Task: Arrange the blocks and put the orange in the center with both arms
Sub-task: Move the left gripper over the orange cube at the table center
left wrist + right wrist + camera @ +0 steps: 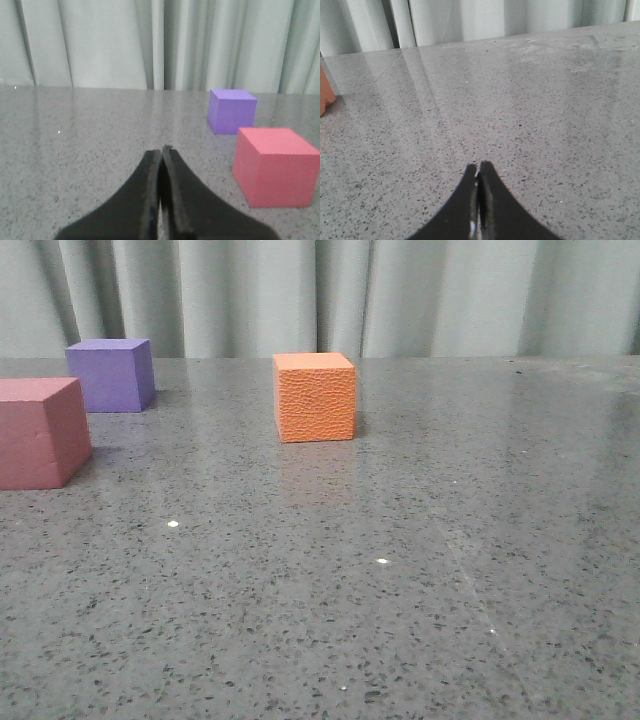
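The orange cube (315, 397) stands on the grey speckled table (400, 590), far and a little left of the middle. The purple cube (111, 374) is at the far left, the pink-red cube (40, 432) nearer at the left edge. Neither arm shows in the front view. In the left wrist view my left gripper (161, 150) is shut and empty, with the pink-red cube (275, 166) and the purple cube (231, 111) off to one side ahead of it. In the right wrist view my right gripper (478, 165) is shut and empty over bare table; a sliver of the orange cube (325, 92) shows at the edge.
Pale grey-green curtains (320, 295) hang behind the table's far edge. Grey speckled stone (520, 100) stretches ahead of the right gripper.
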### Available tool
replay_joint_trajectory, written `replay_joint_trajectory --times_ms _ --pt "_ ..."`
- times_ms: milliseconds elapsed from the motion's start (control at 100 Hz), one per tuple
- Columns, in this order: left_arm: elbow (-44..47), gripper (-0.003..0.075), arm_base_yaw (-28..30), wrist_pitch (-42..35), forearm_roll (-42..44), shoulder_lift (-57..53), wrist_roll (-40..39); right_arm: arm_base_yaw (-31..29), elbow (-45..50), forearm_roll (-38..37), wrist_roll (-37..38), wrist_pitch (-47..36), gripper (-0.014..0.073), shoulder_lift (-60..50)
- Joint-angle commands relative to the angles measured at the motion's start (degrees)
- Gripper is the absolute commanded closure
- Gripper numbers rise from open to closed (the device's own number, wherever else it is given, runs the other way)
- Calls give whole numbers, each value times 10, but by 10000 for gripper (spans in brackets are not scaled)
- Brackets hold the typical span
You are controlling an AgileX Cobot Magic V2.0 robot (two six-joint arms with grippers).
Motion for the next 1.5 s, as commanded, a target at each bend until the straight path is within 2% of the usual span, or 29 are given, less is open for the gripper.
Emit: replay_joint_trajectory --times_ms 0,110,270,370,600,840,1030,1490 --pt "31 733 0 -91 -5 -18 -2 -5 -8 0 -7 -51 661 -12" --pt "22 733 0 -109 7 -18 -2 -5 -8 0 -7 -51 661 -12" --pt "-33 733 0 -61 -19 5 -2 -5 -8 0 -7 -51 661 -12" --pt "-101 733 0 19 -31 49 -2 -5 -8 0 -7 -51 661 -12" --pt "-326 733 0 215 -44 211 -2 -5 -8 0 -7 -51 661 -12" --pt "-525 733 0 337 -57 360 -2 -5 -8 0 -7 -51 661 -12" --pt "-580 733 0 345 -57 417 -2 -5 -8 0 -7 -51 661 -12" --pt "-580 733 0 334 -62 430 -2 -5 -8 0 -7 -51 661 -12"
